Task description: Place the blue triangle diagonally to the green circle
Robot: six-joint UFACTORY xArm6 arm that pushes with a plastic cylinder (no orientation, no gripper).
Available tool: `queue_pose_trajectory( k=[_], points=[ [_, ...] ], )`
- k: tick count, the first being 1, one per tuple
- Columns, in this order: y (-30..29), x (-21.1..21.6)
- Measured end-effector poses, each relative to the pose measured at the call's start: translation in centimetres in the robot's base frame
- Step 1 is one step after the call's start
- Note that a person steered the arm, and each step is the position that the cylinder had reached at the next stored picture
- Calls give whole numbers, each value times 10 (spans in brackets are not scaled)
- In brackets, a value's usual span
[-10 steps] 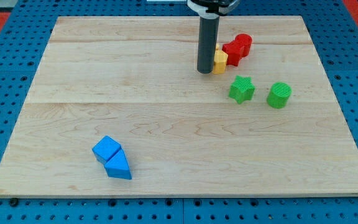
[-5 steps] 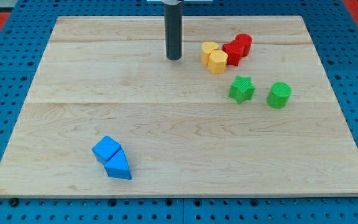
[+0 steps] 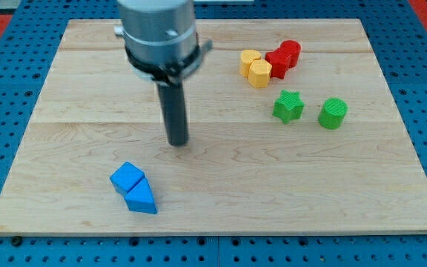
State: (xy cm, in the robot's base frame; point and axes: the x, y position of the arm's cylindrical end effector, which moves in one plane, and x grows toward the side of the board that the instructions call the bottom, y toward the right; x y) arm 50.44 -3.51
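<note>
The blue triangle [image 3: 141, 198] lies near the view's bottom left of the wooden board, touching a blue cube [image 3: 127, 177] just above and left of it. The green circle [image 3: 333, 113] stands at the view's right, with a green star [image 3: 288, 106] to its left. My tip [image 3: 178, 142] is on the board near the middle, above and to the right of the blue triangle, apart from it and far left of the green circle.
Two yellow blocks [image 3: 255, 68] and two red blocks [image 3: 284, 56] cluster at the view's upper right, above the green star. The board's edge [image 3: 213, 233] runs along the view's bottom, with blue pegboard around it.
My tip has moved from beside the yellow blocks at the view's top toward the view's lower left, now close to the blue blocks. No block has moved.
</note>
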Motion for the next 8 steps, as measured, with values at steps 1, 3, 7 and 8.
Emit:
queue_pose_trajectory(
  k=[1,3,7,8],
  points=[
    [77,87],
    [55,115],
    [-36,84],
    [-25,58]
  ],
)
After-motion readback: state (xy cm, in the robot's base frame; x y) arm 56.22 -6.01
